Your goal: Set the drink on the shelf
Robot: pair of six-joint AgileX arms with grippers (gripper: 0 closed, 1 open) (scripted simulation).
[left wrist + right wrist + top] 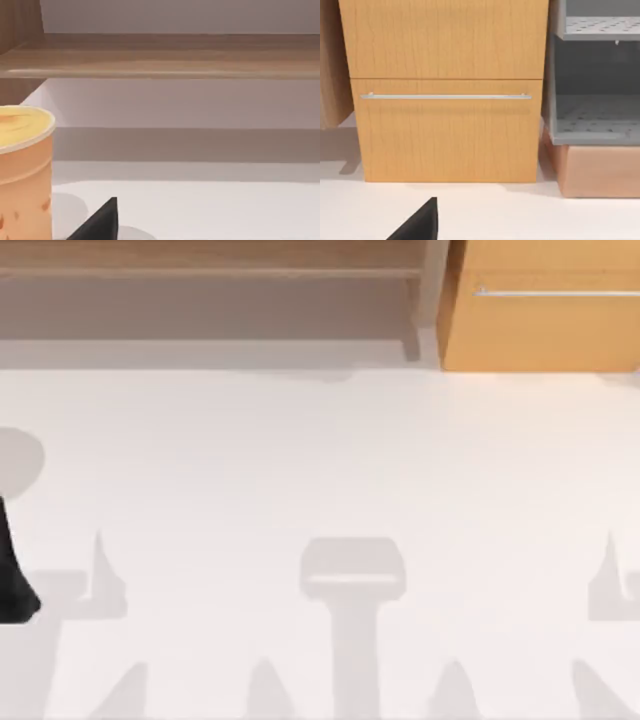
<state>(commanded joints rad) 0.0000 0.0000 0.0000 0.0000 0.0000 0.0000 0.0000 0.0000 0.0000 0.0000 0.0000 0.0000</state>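
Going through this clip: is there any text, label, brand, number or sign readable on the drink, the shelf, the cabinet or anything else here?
None can be read.
The drink: orange flecks on its side, no lettering.
The shelf: plain wood grain.
The cabinet front: plain wood with a silver bar handle, unmarked.
The grey perforated rack: unmarked.

Orange-peach drink (25,170), brown wooden shelf (165,57), orange-tan cabinet (445,90), white table (320,460)

Drink (22,170) cut off at frame edge; left hand (97,222) mostly out of frame, perhaps one fingertip visible.
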